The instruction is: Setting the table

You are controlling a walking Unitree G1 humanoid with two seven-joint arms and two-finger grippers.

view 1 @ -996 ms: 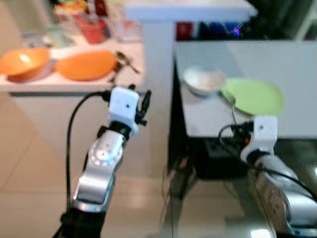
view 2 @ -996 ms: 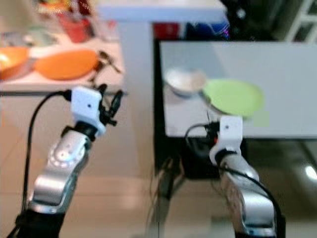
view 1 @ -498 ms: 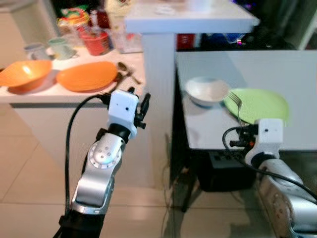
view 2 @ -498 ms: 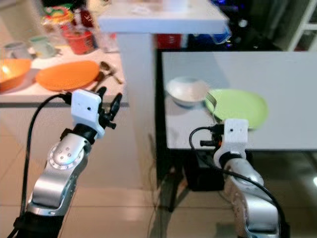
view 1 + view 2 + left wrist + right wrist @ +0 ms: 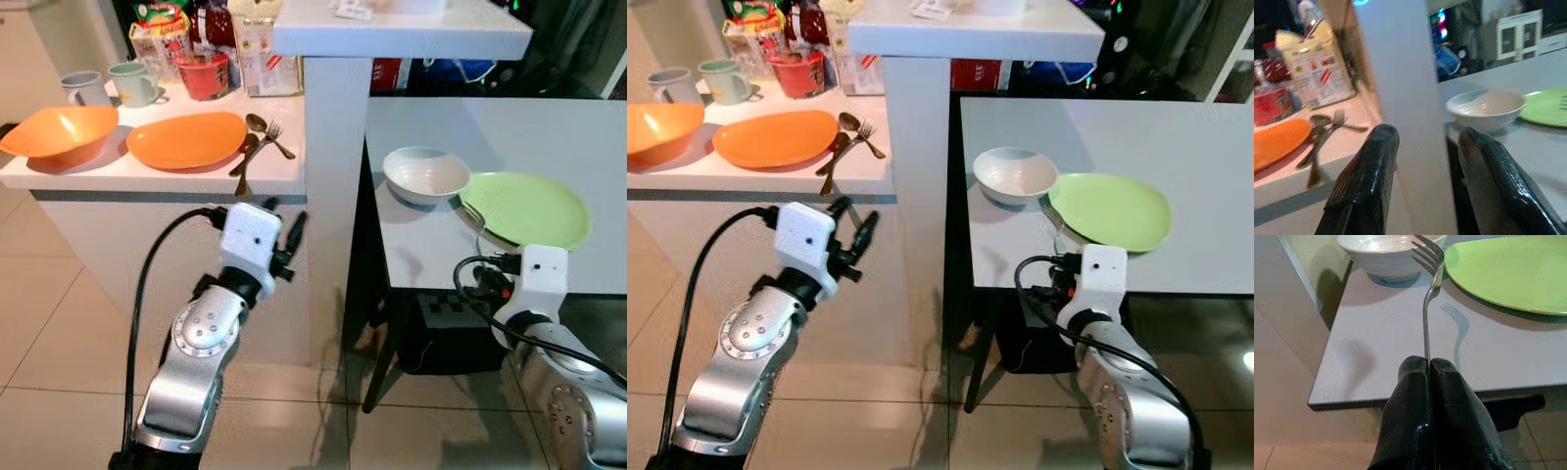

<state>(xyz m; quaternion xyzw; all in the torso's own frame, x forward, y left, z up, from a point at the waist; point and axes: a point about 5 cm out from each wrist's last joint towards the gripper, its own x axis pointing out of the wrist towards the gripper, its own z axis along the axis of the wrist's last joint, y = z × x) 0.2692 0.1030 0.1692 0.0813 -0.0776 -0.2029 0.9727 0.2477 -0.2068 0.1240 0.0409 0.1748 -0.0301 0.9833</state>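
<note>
Steel fork [image 5: 1426, 308] pinched at the handle end in right gripper [image 5: 1429, 363], black fingers [image 5: 1413, 382] closed tight around it. Held tines-up, leaning out over the near edge of the grey table [image 5: 1376, 357], clear of the surface judging by the shadow under it. Tines lined up with the gap between white bowl [image 5: 1386, 254] and green plate [image 5: 1508, 274], just short of both.

Left gripper [image 5: 1427, 134] parked below the counter edge beside the white pillar [image 5: 333, 196], spread wide, carrying nothing.

Further back on the counter: spare spoon and fork [image 5: 257, 142] lying beside the orange plate [image 5: 186, 139], then orange bowl [image 5: 57, 132], two mugs [image 5: 132, 82] and a red cup [image 5: 204, 73] at the rear.

Compared with a second ago: motion blur gone, whole frame shifted slightly, so camera movement rather than object movement. Same grip on the fork, same idle pose on the left, bowl and plate unmoved relative to each other. Reads as walking done and body settled at the table.

Probably at the place step now: lower and lay the fork flat just left of the green plate. Tight gap there, so some risk of clipping the bowl or riding up on the plate rim.
</note>
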